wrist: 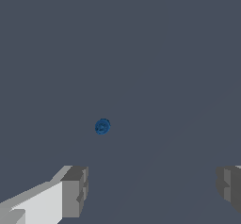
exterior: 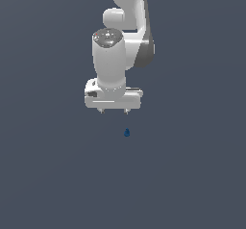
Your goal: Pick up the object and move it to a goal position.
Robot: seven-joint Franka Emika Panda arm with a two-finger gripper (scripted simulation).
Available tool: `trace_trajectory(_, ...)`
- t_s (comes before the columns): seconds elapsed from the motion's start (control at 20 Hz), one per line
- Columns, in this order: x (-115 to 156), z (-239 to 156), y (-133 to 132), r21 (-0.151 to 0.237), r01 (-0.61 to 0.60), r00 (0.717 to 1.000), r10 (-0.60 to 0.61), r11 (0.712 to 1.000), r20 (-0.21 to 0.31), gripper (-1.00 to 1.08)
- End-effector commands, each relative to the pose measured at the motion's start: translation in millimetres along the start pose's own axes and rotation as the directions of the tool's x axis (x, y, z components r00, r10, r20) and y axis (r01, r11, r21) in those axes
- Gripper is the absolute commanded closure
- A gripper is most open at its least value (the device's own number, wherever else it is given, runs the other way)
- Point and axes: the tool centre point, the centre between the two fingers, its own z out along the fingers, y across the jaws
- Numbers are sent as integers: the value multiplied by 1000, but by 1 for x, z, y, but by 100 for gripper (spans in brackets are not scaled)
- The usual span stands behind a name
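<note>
Object (exterior: 127, 133): tiny, dark blue, narrow top, rounded base.

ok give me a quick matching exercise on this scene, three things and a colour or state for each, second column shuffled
Column one:
1. the object
2. the tool
3. the arm's wrist housing

Column two:
A. white, standing upright above the tool
B. dark blue, lying free on the floor
C. open, with nothing between its fingers

Pairs: 1-B, 2-C, 3-A

In the wrist view the object shows as a small round blue shape, apart from both fingers.
</note>
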Motion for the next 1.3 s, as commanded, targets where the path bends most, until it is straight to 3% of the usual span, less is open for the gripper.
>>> trace_trajectory(0.0,0,0,0,0,0,1000,0,1000,0,-92)
trace_trajectory(0.5,9,-7,15,-17,5,999,-6,1000,-40,-92)
trace_trajectory(1.25,10,9,4,-7,-101,994,101,995,-29,-92)
